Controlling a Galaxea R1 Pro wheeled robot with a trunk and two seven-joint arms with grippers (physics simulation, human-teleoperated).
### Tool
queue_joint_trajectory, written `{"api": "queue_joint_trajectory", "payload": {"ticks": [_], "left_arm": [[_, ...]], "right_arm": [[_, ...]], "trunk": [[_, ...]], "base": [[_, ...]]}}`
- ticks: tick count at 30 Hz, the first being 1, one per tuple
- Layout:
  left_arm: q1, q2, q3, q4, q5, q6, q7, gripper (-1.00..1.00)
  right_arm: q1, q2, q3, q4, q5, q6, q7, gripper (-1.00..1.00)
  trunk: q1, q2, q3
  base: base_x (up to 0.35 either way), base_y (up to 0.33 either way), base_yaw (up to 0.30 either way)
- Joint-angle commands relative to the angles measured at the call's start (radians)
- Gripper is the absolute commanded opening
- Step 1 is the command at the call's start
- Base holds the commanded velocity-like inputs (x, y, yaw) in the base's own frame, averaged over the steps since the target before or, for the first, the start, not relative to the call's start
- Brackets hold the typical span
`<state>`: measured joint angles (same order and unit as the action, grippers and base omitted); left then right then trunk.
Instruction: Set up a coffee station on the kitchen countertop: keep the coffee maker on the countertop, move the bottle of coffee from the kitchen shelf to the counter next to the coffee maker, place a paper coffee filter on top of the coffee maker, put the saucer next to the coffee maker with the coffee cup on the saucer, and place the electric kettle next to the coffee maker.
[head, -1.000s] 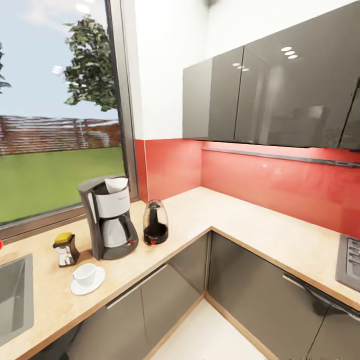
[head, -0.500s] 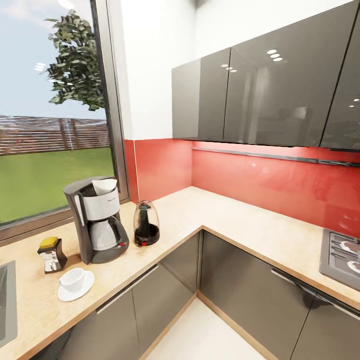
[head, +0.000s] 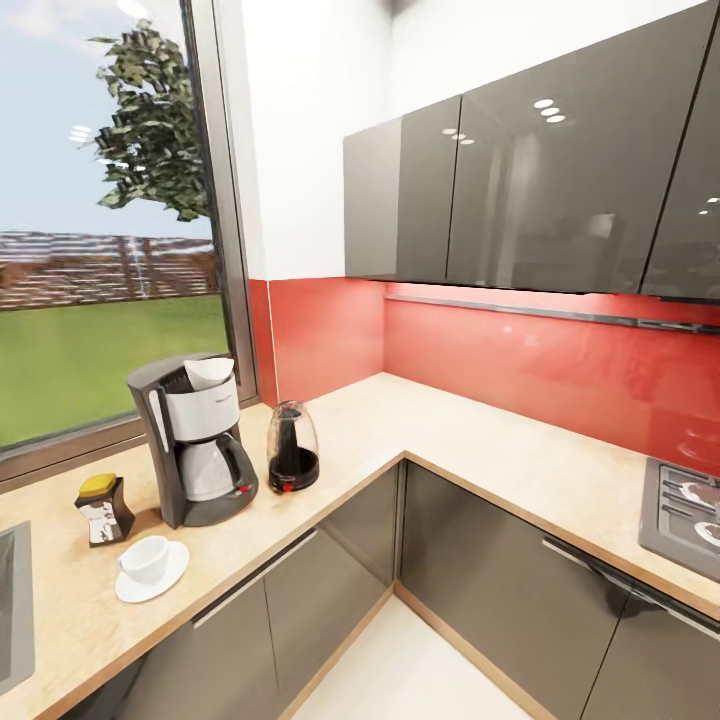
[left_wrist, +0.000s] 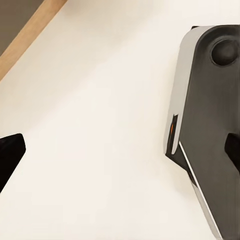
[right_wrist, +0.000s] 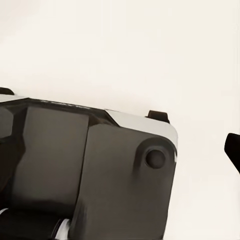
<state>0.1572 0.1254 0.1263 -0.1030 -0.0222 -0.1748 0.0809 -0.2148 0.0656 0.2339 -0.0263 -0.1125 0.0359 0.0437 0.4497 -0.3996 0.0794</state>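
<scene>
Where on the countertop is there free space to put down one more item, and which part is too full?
Free: the long countertop run from the electric kettle around the corner to the hob. Crowded: the window end, where bottle of coffee, coffee cup on its saucer, coffee maker and kettle stand close together.

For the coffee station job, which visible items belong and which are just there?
Belong: coffee maker, paper coffee filter on top of it, electric kettle, bottle of coffee, coffee cup on saucer, countertop.
Just there: sink, hob, wall cabinets.
</scene>
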Motion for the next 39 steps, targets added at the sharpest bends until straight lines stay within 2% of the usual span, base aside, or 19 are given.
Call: {"api": "queue_joint_trajectory", "payload": {"ticks": [1,39], "left_arm": [[0.001,-0.001,0.006,-0.001,-0.002,-0.002,0.000,1.00],[0.001,-0.007,0.010,0.014,-0.002,0.018,0.006,1.00]], "right_arm": [[0.000,-0.001,0.008,-0.001,-0.011,-0.002,0.002,1.00],[0.000,-0.003,0.007,-0.006,-0.013,-0.019,0.001,1.00]], "trunk": [[0.000,0.000,0.000],[0.000,0.000,0.000]], "base": [[0.000,0.000,0.000],[0.000,0.000,0.000]]}}
